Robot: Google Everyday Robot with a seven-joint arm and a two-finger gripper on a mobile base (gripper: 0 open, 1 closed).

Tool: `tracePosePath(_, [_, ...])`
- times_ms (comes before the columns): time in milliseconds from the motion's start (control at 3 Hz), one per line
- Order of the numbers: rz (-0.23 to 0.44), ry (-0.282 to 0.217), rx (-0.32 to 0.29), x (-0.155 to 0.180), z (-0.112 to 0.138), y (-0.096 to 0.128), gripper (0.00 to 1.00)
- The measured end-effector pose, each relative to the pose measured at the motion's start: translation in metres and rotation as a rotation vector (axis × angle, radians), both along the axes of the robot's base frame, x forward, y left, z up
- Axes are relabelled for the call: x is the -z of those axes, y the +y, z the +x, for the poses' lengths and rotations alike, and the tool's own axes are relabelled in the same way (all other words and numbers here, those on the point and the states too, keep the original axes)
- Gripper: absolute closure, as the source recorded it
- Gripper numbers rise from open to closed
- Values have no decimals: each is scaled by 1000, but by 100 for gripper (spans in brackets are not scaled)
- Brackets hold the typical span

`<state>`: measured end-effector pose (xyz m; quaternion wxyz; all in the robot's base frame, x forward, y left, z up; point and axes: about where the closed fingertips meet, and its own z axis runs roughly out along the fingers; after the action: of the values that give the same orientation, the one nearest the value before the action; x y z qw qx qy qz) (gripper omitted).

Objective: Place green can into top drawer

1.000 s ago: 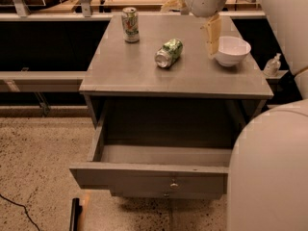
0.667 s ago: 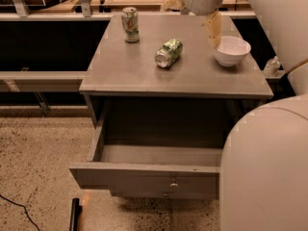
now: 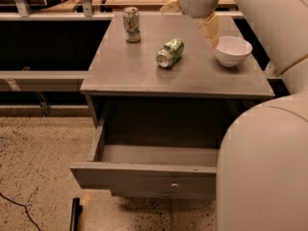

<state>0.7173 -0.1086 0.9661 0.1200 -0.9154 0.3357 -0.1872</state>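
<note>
Gripper (image 3: 190, 23), fingers spread and holding nothing, has edged slightly left above rear right of worktop (image 3: 134, 73), toward green can (image 3: 170, 53); can unmoved, on its side near worktop centre; top drawer (image 3: 134, 174) stands pulled open; judged: approach under way, grasp not yet made.

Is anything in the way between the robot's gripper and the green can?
Nothing visible. The gripper hangs above the table near its back; the green can lies on its side left of it, only bare tabletop between. The white bowl sits further right.
</note>
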Motion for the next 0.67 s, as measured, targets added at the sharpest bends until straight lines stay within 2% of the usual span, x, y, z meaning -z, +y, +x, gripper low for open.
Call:
tracePosePath(333, [-72,-63,-30,9,12,15,0])
tracePosePath(667, [-140,-102,-74,29,28,26,0])
